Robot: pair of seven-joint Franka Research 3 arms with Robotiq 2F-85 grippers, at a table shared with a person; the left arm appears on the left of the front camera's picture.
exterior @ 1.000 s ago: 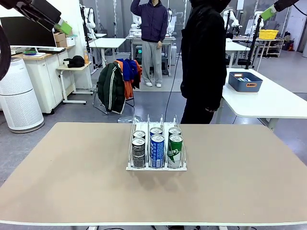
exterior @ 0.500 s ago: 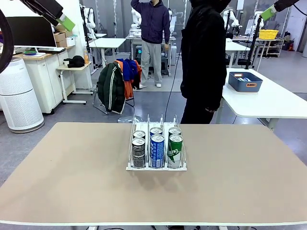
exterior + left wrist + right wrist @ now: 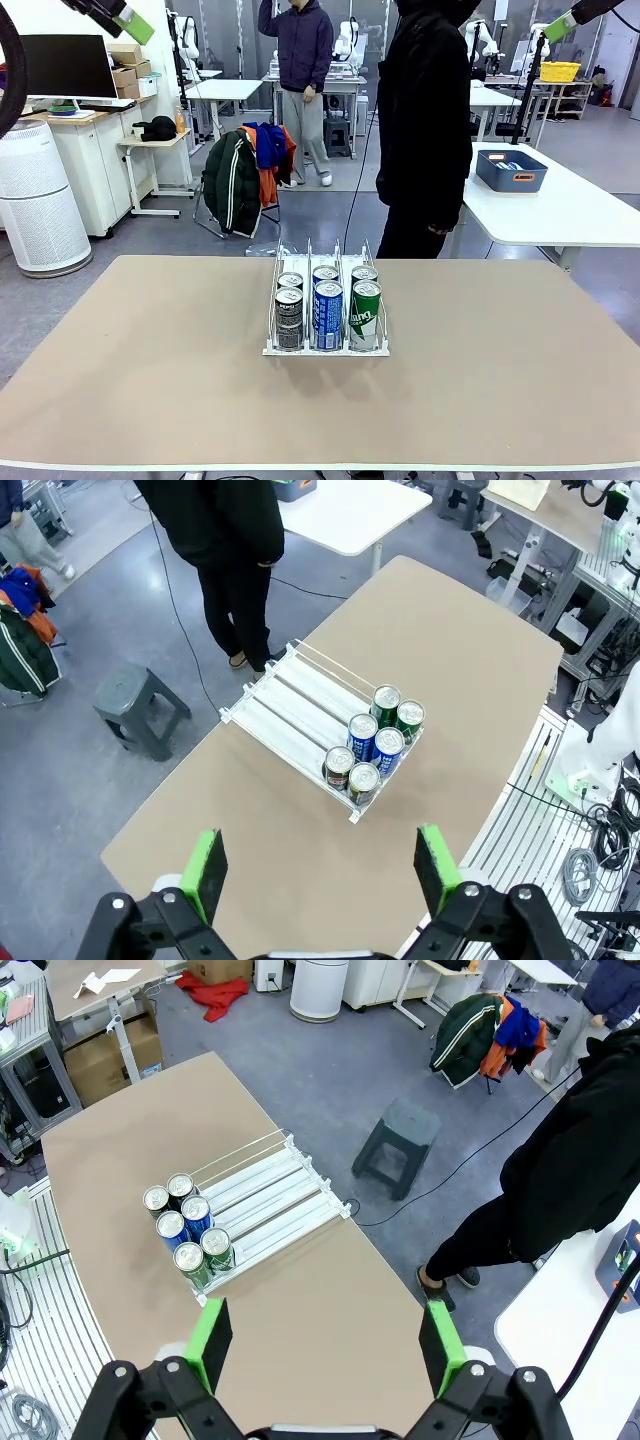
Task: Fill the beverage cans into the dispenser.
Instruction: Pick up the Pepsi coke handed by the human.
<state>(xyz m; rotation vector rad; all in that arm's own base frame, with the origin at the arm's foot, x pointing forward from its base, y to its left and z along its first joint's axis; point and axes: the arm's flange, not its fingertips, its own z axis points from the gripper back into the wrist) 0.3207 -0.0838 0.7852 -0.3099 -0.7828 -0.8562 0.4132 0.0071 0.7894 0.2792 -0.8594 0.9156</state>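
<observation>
**Grippers.** The left gripper [image 3: 320,868] is high above the table [image 3: 150,380]. Its jaws stand wide apart and hold nothing. The right gripper [image 3: 325,1344] is likewise high above the table, with its jaws wide apart and empty. In the front view, one green pad of each gripper shows at the top edge, left and right, well clear of all objects.

**Dispenser.** The dispenser [image 3: 325,351] sits near the middle of the table, with its low front lip toward the robot. Wire dividers separate three lanes.

**Cans.** Six cans [image 3: 328,315] stand upright in the dispenser, two per lane, one behind the other, packed against the front lip.
- Left lane: black can in front. The can behind it appears black too, but its label is mostly hidden in the front view.
- Middle lane: two blue cans.
- Right lane: two green cans.

Neighbouring cans stand just beside one another. The rear part of every lane, toward the far edge, holds no can.

**Person.** A person [image 3: 425,120] in black clothing stands at the far side of the table, just behind the dispenser.
</observation>
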